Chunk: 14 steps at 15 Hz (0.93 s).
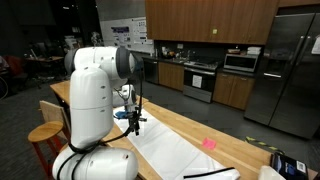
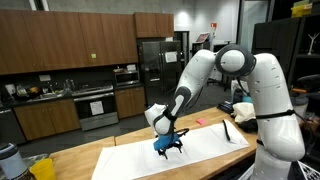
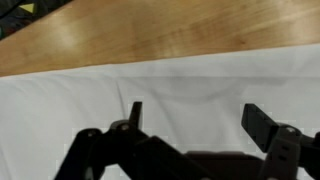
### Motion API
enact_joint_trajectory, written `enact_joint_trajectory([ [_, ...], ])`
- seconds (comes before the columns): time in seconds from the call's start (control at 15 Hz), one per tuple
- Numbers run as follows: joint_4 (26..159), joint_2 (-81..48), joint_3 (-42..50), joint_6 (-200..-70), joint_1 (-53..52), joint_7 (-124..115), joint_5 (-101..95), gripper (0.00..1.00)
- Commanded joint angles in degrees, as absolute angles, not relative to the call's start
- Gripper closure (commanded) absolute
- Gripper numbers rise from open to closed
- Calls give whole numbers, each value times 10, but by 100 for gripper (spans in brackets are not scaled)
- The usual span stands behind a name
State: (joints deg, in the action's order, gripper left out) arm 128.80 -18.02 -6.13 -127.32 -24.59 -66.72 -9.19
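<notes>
1. Tool (image 2: 166,148), black, two-fingered, on a white arm: we record its jaws wide apart with nothing between them. It hangs low over item 2; we cannot tell whether it touches.
2. White rectangular sheet (image 2: 205,143): lies flat on item 3, directly beneath the tool. Its long axis runs along the desk's length. In the wrist view its far edge (image 3: 180,62) crosses almost level, bordering bare wood.
3. Long wooden desk (image 2: 75,158): carries items 2, 4 and 5.
4. Small pink object (image 1: 209,143): at the sheet's edge, well apart from the tool.
5. Slim dark object (image 2: 228,131): lies on the sheet, well apart from the tool.
</notes>
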Motion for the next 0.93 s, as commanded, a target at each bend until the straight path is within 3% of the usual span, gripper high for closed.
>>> enact_joint_trajectory([
  [0.0, 1315, -131, -76, -1190, -225, -618, -118, 0],
  [0.6, 1300, -149, -81, -1190, -218, -638, -119, 0],
  [0.87, 1276, -169, -94, -1110, -230, -585, -177, 0],
])
